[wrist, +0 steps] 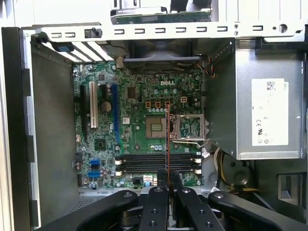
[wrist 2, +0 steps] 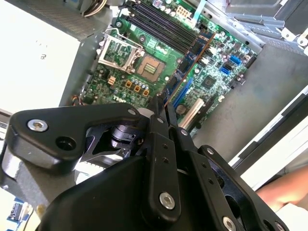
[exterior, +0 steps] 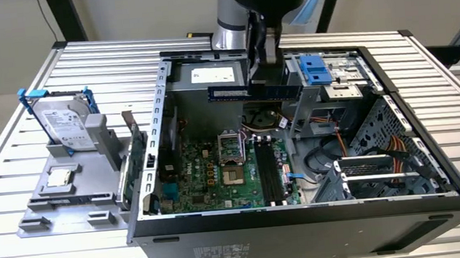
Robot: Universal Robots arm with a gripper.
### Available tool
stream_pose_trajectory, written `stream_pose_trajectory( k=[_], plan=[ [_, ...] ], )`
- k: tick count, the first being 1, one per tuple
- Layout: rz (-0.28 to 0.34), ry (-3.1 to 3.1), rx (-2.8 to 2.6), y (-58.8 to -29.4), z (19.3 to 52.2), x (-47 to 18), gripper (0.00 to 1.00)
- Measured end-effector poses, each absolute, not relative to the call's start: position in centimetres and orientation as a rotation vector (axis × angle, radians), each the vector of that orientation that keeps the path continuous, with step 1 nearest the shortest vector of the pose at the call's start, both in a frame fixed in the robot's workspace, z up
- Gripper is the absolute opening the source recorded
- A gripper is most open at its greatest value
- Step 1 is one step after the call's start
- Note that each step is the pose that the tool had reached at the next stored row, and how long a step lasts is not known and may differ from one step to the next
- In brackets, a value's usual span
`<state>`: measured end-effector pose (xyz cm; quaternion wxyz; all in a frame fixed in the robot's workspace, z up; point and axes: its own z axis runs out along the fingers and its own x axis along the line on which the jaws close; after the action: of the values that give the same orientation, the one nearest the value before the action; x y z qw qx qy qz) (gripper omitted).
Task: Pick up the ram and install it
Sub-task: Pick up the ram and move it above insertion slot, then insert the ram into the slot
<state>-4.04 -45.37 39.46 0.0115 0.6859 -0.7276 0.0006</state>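
I'm watching the arm hanging over the open black-and-grey computer case [exterior: 304,234]. Its black gripper [exterior: 261,80] is clenching the ram [exterior: 227,93], a long, thin blue circuit-board stick, around its middle. Both ends are jutting out level, which looks like a grip chosen for balance.

The ram is hovering in the air toward twelve o'clock of the case in the exterior view, above the green motherboard [exterior: 208,167] and touching nothing but the jaws. The long black memory slots [exterior: 268,175] are lying near three o'clock of the board, and the stick is sitting crosswise to them. In the first wrist view the ram [wrist: 167,139] is showing edge-on as a thin line.

At nine o'clock of the case, a silver hard drive in a blue bracket [exterior: 64,126] is standing on a grey fixture on the ribbed aluminium desk [exterior: 101,59].
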Motion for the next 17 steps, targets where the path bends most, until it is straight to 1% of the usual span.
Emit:
stream_pose_trajectory(
  k=[17],
  plan=[
    [0.001, -2.329, 2.074, -45.37, 39.47, -4.04, 0.0]
  ],
)
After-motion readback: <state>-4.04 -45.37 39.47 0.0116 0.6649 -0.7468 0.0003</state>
